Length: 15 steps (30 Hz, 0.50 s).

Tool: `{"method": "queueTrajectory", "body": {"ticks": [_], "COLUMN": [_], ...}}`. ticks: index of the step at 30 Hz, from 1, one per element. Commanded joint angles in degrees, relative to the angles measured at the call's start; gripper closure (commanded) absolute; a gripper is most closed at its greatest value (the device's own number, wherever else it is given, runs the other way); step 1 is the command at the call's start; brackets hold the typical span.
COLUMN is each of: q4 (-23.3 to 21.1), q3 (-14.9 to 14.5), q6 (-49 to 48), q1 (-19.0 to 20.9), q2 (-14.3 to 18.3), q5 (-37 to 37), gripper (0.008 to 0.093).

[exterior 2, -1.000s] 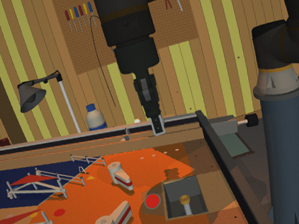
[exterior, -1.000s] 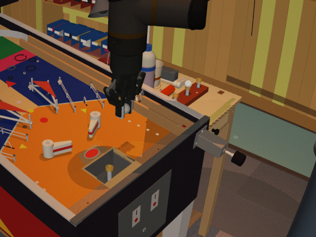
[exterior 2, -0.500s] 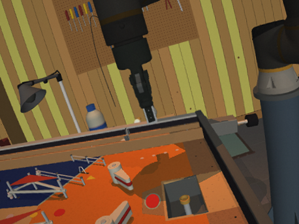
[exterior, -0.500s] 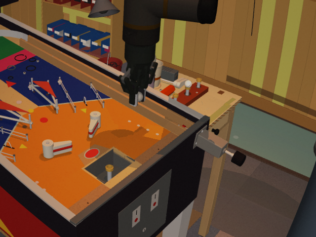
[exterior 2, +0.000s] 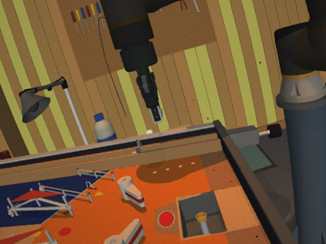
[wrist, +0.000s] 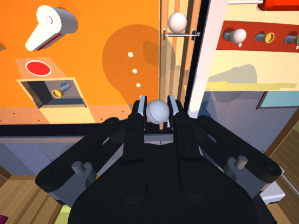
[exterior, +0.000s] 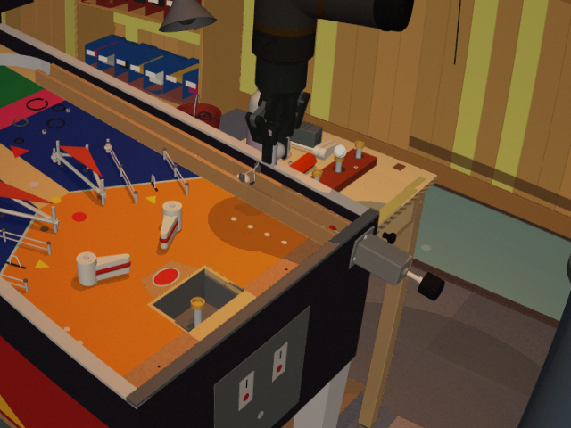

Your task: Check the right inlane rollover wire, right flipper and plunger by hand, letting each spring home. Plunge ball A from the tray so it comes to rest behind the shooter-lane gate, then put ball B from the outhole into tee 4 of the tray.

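On the bench right of the pinball cabinet, the red tray (exterior: 348, 168) (wrist: 257, 36) carries brass-topped tees, one of them bearing a white ball (exterior: 340, 150) (wrist: 239, 35). Another white ball (exterior: 243, 177) (wrist: 177, 22) rests behind the wire shooter-lane gate (exterior: 252, 171) (wrist: 181, 34) (exterior 2: 138, 146). The outhole (exterior: 198, 301) (exterior 2: 202, 215) (wrist: 54, 93) holds only an empty tee. The right flipper (exterior: 170, 223) (exterior 2: 131, 192) and the plunger knob (exterior: 430, 285) (exterior 2: 274, 130) sit at rest. My gripper (exterior: 275, 154) (exterior 2: 157, 115) (wrist: 157, 111) hangs over the cabinet's right rail, closed around ball B (exterior: 279, 150) (wrist: 157, 111).
The robot's own pedestal (exterior 2: 310, 166) stands right of the cabinet. A desk lamp (exterior 2: 36, 102), a bottle (exterior 2: 103, 128), a red bowl (exterior: 203, 114) and a grey box (exterior: 306, 134) crowd the bench behind the tray. The left flipper (exterior: 101, 267) lies on the orange playfield.
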Motion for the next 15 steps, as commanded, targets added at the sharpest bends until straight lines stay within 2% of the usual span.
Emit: {"method": "queueTrajectory", "body": {"ticks": [1,15], "q4": [-0.05,-0.29], "q3": [0.18,3.52], "q6": [-0.49,-8.84], "q1": [-0.5,-8.84], "q2": [-0.25,-3.34], "q5": [0.0,0.0], "gripper": [0.0934,0.0934]}}
